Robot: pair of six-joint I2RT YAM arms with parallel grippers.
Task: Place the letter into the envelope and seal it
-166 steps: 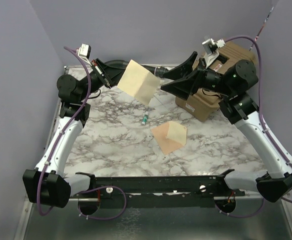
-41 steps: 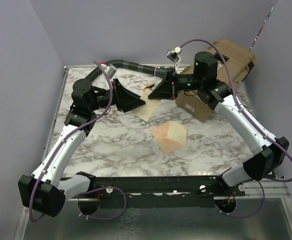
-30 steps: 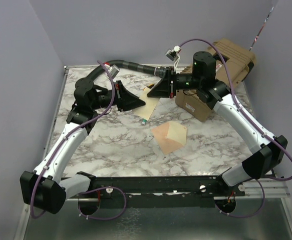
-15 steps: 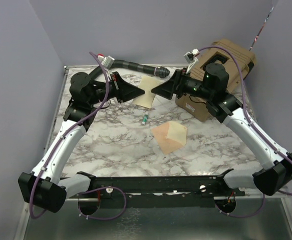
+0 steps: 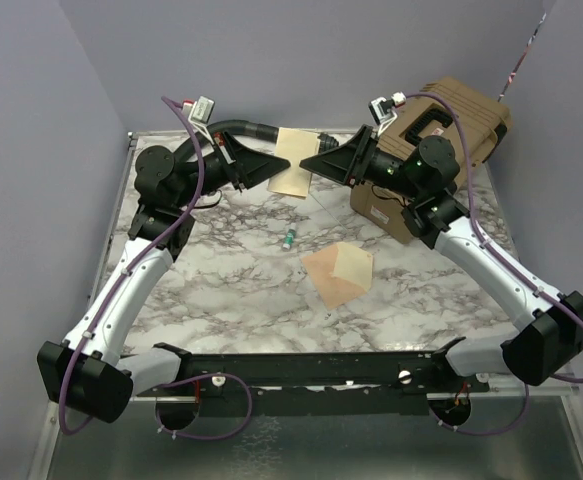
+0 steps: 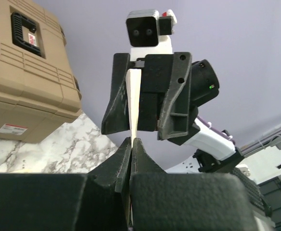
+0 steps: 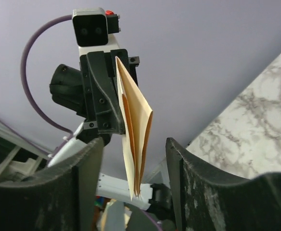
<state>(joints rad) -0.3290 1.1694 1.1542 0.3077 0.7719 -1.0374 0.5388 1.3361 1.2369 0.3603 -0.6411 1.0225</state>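
The letter (image 5: 293,166) is a cream-yellow sheet held off the table at the back, between the two grippers. My left gripper (image 5: 274,170) is shut on its left edge; in the left wrist view the jaws (image 6: 131,140) pinch the thin paper edge (image 6: 134,103). My right gripper (image 5: 307,166) is open just right of the sheet. In the right wrist view the letter (image 7: 136,120) looks folded into layers and hangs between the spread fingers (image 7: 135,142), touching neither. The peach envelope (image 5: 338,272) lies on the marble table with its flap open.
A tan case (image 5: 441,150) stands at the back right, behind my right arm. A small green-capped pen (image 5: 288,237) lies mid-table between the letter and the envelope. A black hose (image 5: 256,127) runs along the back edge.
Only the left gripper was closed on the letter, high over the table, and the right gripper stood open. Now the right gripper has closed partway and come down beside the letter, and the left gripper has moved the letter toward the middle.
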